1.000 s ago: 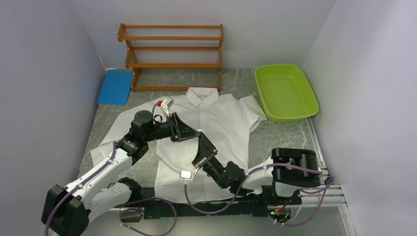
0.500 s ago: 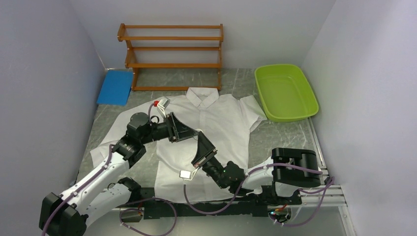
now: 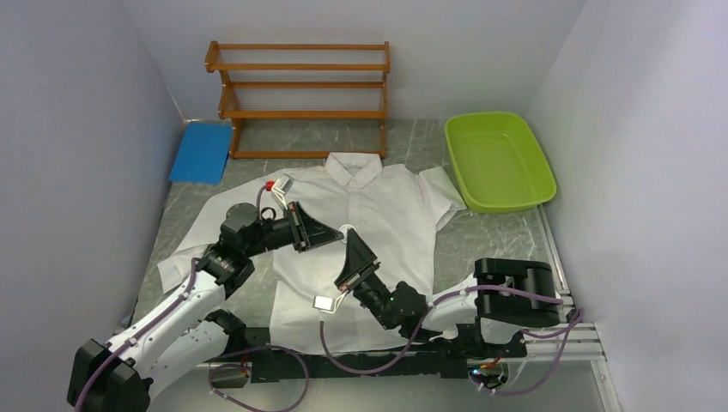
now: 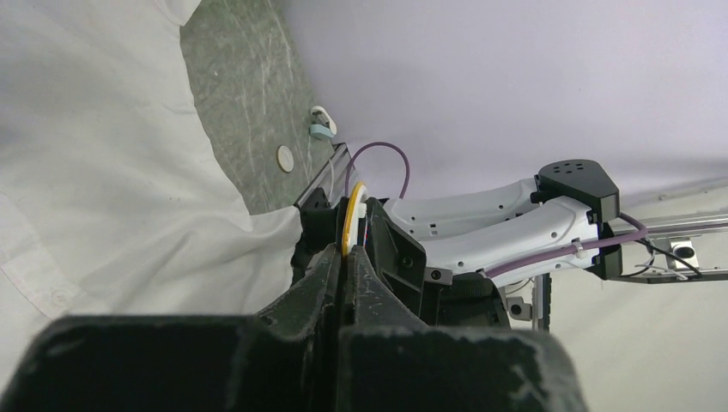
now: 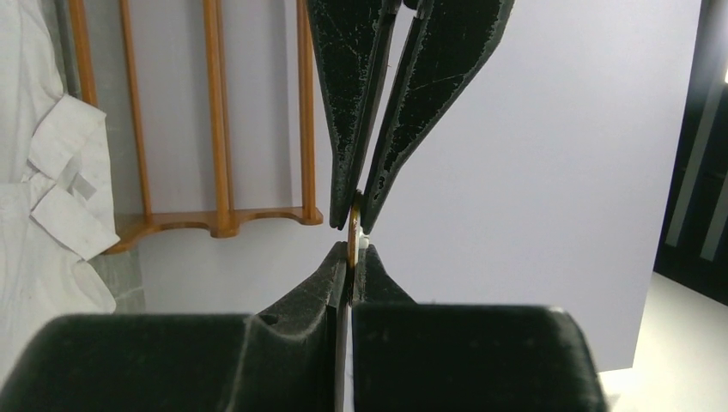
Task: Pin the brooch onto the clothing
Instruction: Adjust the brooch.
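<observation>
Tip-to-tip on brooch (image 4: pixel 351 216) — left end effector (image 4: pixel 346 255), right end effector (image 5: pixel 350 259) — above shirt (image 3: pixel 391 215).

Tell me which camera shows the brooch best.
Left wrist: the brooch shows its yellow rim edge-on, pinched in the left gripper. Right wrist shows only a thin sliver of it; top external, a tiny pale speck over the shirt.

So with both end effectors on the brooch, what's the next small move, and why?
Probably open the right end effector, leaving the brooch with the left. The left end effector and right end effector meet tip to tip, both shut on the thin brooch, which appears held off the fabric, so pinning can't begin yet.
</observation>
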{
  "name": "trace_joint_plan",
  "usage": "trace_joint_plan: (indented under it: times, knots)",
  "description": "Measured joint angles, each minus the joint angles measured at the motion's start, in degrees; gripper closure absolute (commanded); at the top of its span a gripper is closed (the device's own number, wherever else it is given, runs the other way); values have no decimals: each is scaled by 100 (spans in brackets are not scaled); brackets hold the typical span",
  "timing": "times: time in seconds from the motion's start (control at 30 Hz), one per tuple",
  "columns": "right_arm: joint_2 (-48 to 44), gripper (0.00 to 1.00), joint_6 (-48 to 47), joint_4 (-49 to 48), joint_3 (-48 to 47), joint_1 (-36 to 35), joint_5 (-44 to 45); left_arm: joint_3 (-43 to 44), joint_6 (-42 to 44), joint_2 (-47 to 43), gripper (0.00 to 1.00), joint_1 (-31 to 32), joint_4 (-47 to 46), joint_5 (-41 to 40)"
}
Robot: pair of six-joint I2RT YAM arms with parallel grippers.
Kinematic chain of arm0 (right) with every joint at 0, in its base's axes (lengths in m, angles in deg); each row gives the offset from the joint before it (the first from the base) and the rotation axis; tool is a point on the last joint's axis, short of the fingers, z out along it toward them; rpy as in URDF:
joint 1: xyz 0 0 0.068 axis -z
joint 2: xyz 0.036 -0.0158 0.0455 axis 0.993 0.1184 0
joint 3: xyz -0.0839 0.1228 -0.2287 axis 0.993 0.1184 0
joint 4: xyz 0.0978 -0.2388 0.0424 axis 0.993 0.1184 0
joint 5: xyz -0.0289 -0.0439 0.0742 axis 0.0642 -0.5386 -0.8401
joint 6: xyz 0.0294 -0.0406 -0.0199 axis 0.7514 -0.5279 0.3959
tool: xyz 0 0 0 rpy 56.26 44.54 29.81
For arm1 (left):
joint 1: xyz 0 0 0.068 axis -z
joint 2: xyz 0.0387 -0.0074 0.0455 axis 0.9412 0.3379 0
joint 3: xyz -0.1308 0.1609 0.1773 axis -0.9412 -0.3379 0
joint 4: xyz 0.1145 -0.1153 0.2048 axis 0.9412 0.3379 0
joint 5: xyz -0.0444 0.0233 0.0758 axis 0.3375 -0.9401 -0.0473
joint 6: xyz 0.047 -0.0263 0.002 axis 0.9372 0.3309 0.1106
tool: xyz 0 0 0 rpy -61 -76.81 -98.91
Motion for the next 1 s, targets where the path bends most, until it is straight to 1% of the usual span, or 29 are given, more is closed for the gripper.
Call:
trace_joint_plan:
  times: [0.07,0.1,0.13,0.2,0.23,0.27,0.47,0.6,0.7,0.77,0.87,0.9,0.93,1.0]
  knots:
    - [0,100,2,0,0,0,20,2,9,17,97,0,-20,11]
    - [2,97,4,0,0,0,24,2,17,17,97,0,-22,13]
    - [2,77,11,0,0,0,28,2,22,17,97,0,-20,11]
    - [2,30,68,2,-2,0,35,4,37,17,97,0,-2,15]
    - [2,8,140,2,-7,0,46,11,70,7,97,4,33,11]
    - [2,1,208,0,-13,0,55,11,90,-9,97,7,63,9]
    - [4,0,682,11,-133,0,149,46,400,-249,97,7,450,-122]
    - [-55,0,1174,44,-227,0,271,398,922,-544,97,7,1314,-468]
    - [-468,0,1902,542,-247,0,372,763,1436,-815,97,7,2031,-868]
    - [-901,0,2509,1143,-308,0,367,953,1746,-962,97,7,2409,-1106]
    - [-1832,0,3816,2817,-566,81,68,1191,2225,-1150,97,7,2992,-1478]
    - [-2238,0,4417,3639,-734,181,-278,1261,2387,-1213,97,7,3202,-1622]
    - [-2470,0,4778,4072,-846,267,-481,1290,2496,-1248,97,7,3307,-1709]
    - [-3032,0,5814,5226,-1145,750,-1412,1379,2769,-1362,97,7,3650,-1939]
